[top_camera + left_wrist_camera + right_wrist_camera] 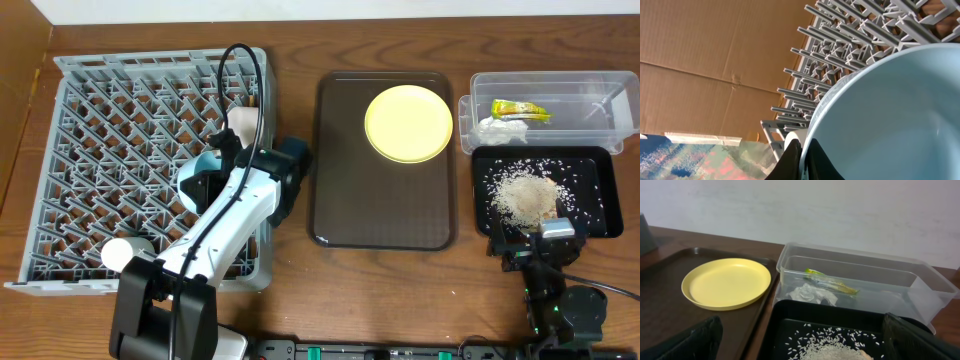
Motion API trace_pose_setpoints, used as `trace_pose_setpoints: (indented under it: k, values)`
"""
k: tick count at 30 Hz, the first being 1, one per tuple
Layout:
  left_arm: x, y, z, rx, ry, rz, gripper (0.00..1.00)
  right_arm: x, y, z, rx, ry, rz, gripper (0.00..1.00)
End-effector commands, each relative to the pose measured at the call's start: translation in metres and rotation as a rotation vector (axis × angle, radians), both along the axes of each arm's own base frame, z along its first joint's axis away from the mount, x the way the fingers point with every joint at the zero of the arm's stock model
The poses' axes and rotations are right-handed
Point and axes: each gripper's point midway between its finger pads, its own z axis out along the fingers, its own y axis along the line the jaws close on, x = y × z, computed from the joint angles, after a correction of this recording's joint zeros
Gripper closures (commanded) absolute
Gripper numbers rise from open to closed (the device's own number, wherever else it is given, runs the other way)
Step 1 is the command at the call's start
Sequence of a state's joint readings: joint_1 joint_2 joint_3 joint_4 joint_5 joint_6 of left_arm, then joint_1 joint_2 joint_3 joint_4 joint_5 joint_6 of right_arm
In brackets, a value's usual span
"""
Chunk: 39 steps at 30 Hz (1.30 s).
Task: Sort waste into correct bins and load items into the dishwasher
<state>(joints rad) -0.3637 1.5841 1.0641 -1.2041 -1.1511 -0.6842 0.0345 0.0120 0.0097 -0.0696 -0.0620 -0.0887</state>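
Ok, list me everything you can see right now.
Grey lattice dish rack: one, left.
Light-blue bowl: one, over rack, rim gripped.
White dish: one, rack's right side, partly hidden.
Dark-brown serving tray: one, centre.
Round pale-yellow plate: one, on that tray.
Clear plastic tub: one, far right.
Yellow-green wrapper, white tissue: one each, in tub.
Shallow black tray: one, near right.
Beige rice scraps: pile plus grains, in black tray.
Left gripper: shut on bowl.
Right gripper: open, at black tray.
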Motion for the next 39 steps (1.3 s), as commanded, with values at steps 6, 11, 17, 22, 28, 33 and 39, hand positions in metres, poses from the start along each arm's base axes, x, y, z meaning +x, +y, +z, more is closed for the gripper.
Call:
trace_pose_setpoints:
  k: [6, 11, 17, 22, 28, 33, 39]
  values:
    - [0.0, 0.006, 0.014, 0.107, 0.001, -0.022, 0.92, 0.0, -0.003, -0.001, -0.01, -0.002, -0.013, 0.01]
    - [0.0, 0.006, 0.015, 0.113, -0.001, -0.023, 0.93, 0.0, -0.003, -0.001, -0.01, -0.002, -0.013, 0.01]
    - [-0.002, 0.004, 0.002, 0.059, 0.026, -0.006, 0.93, 0.0, -0.003, -0.001, -0.01, -0.002, -0.013, 0.01]
    - [0.0, 0.003, -0.008, 0.076, 0.072, -0.007, 0.92, 0.0, -0.003, -0.001, -0.01, -0.002, -0.013, 0.01]
    - [0.002, 0.002, -0.024, 0.107, 0.154, -0.011, 0.93, 0.0, -0.003, -0.001, -0.01, -0.002, -0.013, 0.01]
    - [0.001, 0.0, -0.019, 0.103, 0.129, -0.013, 0.92, 0.0, -0.003, -0.001, -0.01, -0.002, -0.013, 0.01]
    - [0.0, 0.004, -0.001, 0.144, 0.085, -0.024, 0.92, 0.0, -0.003, -0.001, -0.01, -0.002, -0.013, 0.01]
